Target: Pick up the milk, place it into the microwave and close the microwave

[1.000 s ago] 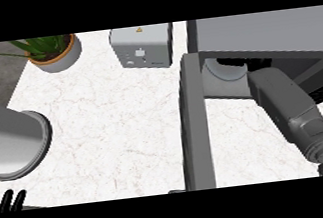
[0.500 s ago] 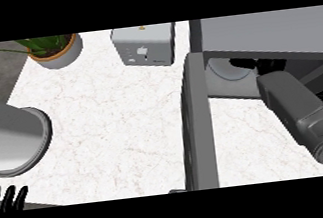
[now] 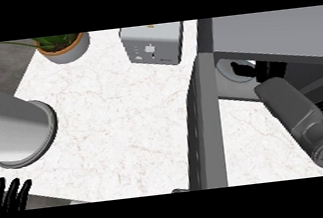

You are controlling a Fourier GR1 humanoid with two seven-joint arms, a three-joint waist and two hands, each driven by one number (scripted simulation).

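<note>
Reaching into: the microwave (image 3: 274,32), my right hand (image 3: 258,70) sat dark inside its mouth; whether it was closed on anything I could not tell.
Milk: not to be made out; I judged it to be inside, hidden by that hand.
Handling: likely a carton with sloshing weight and smooth, thin walls that dent; I would hold it round the middle, upright.
Left hand (image 3: 7,194): resting at the lower left edge, fingers up and spread, empty.
Surface: white marbled counter (image 3: 121,115), flat and hard.
Room: the open door (image 3: 204,126) stood edge-on beside my forearm (image 3: 299,115); toaster (image 3: 153,44) and potted plant (image 3: 64,44) behind, grey cylinder (image 3: 11,130) at left.
</note>
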